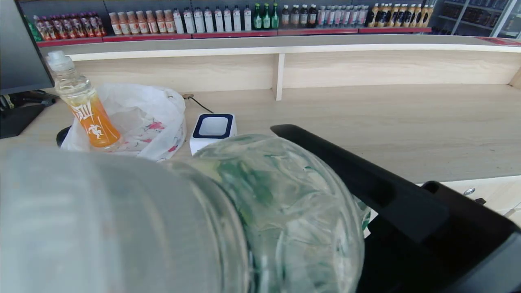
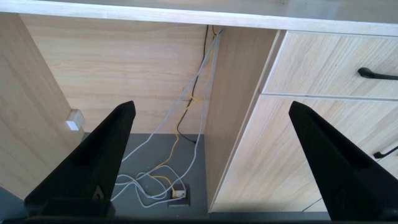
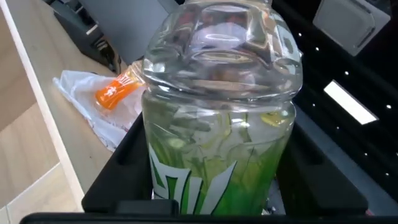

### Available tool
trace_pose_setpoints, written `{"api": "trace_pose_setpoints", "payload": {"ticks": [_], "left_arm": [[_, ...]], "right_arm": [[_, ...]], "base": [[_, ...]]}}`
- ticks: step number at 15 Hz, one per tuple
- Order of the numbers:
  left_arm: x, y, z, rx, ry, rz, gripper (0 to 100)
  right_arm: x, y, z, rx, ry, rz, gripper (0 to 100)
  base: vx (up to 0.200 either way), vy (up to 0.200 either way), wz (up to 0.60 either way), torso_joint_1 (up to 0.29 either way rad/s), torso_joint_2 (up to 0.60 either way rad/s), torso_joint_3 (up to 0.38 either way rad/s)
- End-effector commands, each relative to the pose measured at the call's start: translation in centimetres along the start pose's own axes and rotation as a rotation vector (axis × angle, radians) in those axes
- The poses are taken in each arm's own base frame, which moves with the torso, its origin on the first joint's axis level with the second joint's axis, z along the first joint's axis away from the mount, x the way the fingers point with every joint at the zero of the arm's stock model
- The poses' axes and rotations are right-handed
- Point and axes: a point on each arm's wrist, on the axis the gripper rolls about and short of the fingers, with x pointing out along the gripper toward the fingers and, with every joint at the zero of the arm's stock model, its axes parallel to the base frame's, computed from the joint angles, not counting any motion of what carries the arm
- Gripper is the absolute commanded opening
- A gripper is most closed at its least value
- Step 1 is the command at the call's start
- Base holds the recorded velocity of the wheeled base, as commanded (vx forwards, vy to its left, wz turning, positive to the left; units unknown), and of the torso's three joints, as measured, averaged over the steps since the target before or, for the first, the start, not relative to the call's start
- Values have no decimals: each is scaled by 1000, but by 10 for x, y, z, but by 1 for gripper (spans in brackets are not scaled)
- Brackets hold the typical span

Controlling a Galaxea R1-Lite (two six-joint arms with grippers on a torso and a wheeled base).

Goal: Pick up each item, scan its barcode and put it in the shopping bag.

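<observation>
Nearest the head camera, your right gripper [image 3: 214, 186] was clamped on the green-labelled bottle [image 1: 260, 211], one finger on each side of its body. It held the bottle well above the counter [image 1: 366, 122], lying across the view. I judge it was carried that high so the label could be turned toward the scanner, and that the scan was not yet done. The right arm came in from the right, with its wrist behind the bottle.

Your left gripper [image 2: 211, 109] was held at about counter-top height, out from the counter's front edge, in front of the drawer fronts [image 2: 323, 68]. It faced the open recess where cables [image 2: 155, 180] trail to the floor. Its fingers were spread wide with nothing between them. That pose looked like parking, which leaves the counter free for the right arm.

Farther back, toward the counter's left end, the scanner [image 1: 213, 127] sat face up, with the shopping bag [image 1: 158, 106] touching its left side. They sit that close, I judge, so a scanned item has only a short way to go.

The orange bottle [image 1: 87, 110] stood upright at the bag's left side. I could not tell whether it was inside the mouth or only against it.

Beyond them, a monitor [image 1: 20, 44] stood at the far left corner, and shelves of bottles [image 1: 228, 18] ran behind the counter's back wall.
</observation>
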Motion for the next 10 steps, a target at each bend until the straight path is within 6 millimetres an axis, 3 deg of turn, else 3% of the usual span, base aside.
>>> {"api": "trace_pose_setpoints", "payload": {"ticks": [1,3,5,7,10], "left_arm": [[0,0,0,-1,0,0,100],[0,0,0,-1,0,0,100],[0,0,0,-1,0,0,100],[0,0,0,-1,0,0,100],[0,0,0,-1,0,0,100]], "right_arm": [[5,5,0,41,-4,3,0],[9,12,-1,125,4,18,0],[29,1,6,207,-15,-72,0],[37,7,14,397,77,-131,0],[46,12,11,522,141,-185,0]], "base": [[0,0,0,0,0,0],[0,0,0,0,0,0],[0,0,0,0,0,0],[0,0,0,0,0,0],[0,0,0,0,0,0]]}}
